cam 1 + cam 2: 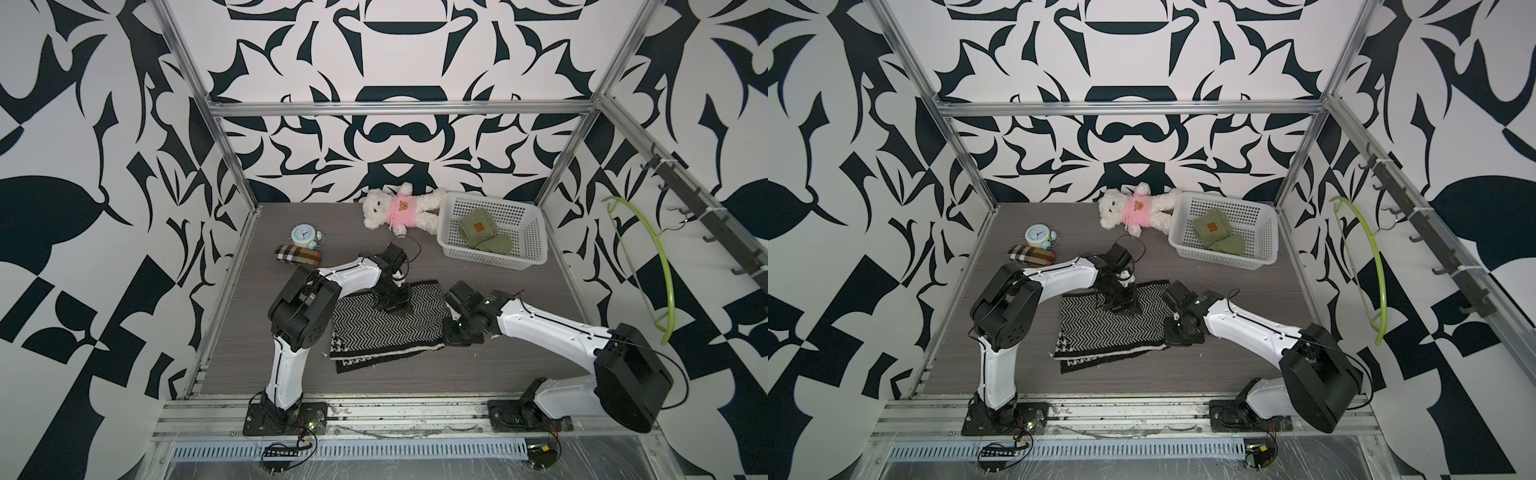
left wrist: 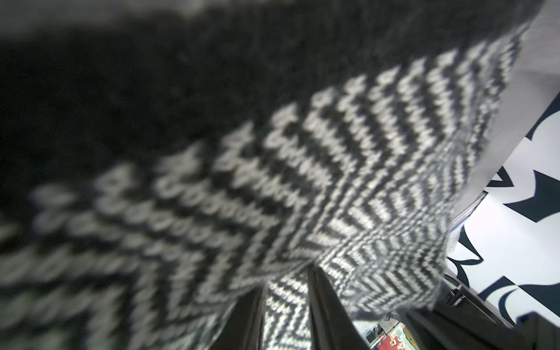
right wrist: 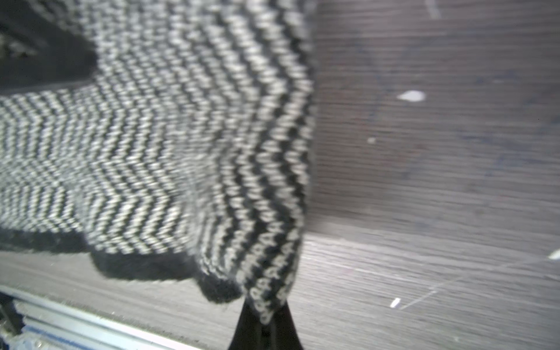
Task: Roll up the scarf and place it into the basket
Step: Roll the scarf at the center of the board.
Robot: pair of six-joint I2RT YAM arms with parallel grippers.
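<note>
Well apart from the basket (image 1: 492, 255), robot side, the scarf (image 1: 374, 328) is laid flat on the table (image 1: 415, 374), unrolled. Its inner part is touched by the part-open left gripper (image 2: 286, 306); a corner away from the basket is pinched shut by the right gripper (image 3: 266, 321).

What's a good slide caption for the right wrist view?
Right hand pinching the black-and-white herringbone scarf by its edge over the grey table.

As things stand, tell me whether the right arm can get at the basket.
Probably yes: only bare table separates the right gripper from the basket. But it is shut on a corner of the scarf, which would drag along.
</note>
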